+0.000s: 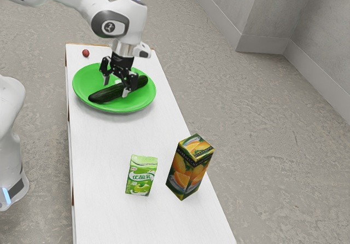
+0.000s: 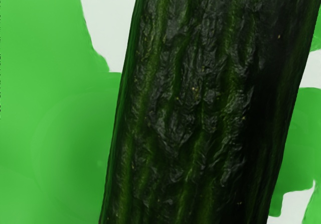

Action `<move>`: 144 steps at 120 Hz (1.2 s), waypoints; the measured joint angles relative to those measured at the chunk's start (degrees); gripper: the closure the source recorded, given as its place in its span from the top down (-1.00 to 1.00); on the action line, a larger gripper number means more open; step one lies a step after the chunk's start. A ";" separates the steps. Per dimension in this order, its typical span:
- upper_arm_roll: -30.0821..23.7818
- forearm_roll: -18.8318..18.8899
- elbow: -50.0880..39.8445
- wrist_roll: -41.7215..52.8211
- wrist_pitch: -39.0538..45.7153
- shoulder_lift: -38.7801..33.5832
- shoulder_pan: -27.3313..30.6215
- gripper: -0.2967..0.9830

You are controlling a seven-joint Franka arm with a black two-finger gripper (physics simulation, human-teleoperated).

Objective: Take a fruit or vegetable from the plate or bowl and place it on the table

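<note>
One plate (image 1: 86,81), one cucumber (image 1: 105,95), one gripper (image 1: 116,89) (spread).

A mottled grey floor (image 1: 262,123), rough like bare concrete, spreads around a long, narrow table (image 1: 109,145) with a smooth white top and some brown along its edge. In the exterior view's upper right, 3 plain grey wall faces (image 1: 322,19) meet at 2 corners, with a paler baseboard (image 1: 262,44) along the bottom. The light is soft and fairly even.

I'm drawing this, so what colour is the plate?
Bright green; the plate shows best in the exterior view.
</note>
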 joint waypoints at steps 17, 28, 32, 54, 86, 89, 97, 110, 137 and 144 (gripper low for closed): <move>0.08 0.11 0.07 -0.74 0.17 1.18 -0.32 0.48; 0.11 0.14 0.12 -1.13 0.31 2.08 -0.41 0.36; 0.14 0.15 0.18 -1.26 0.36 2.40 -0.42 0.29; 0.07 0.23 1.68 -1.82 0.18 3.94 -0.51 -0.16; -9.73 -0.37 9.07 -2.90 -4.50 4.19 -3.56 -0.24; -10.09 -0.51 9.56 -3.12 -4.82 4.53 -5.32 -0.25; -10.52 -1.17 11.28 -3.79 -5.42 7.03 -10.11 -0.25; -10.73 -3.11 13.38 -4.89 -5.80 10.30 -15.65 -0.25; -10.73 -4.84 14.66 -7.89 -5.60 13.05 -21.84 -0.25; -10.82 -4.93 14.85 -8.62 -5.60 13.78 -22.09 -0.03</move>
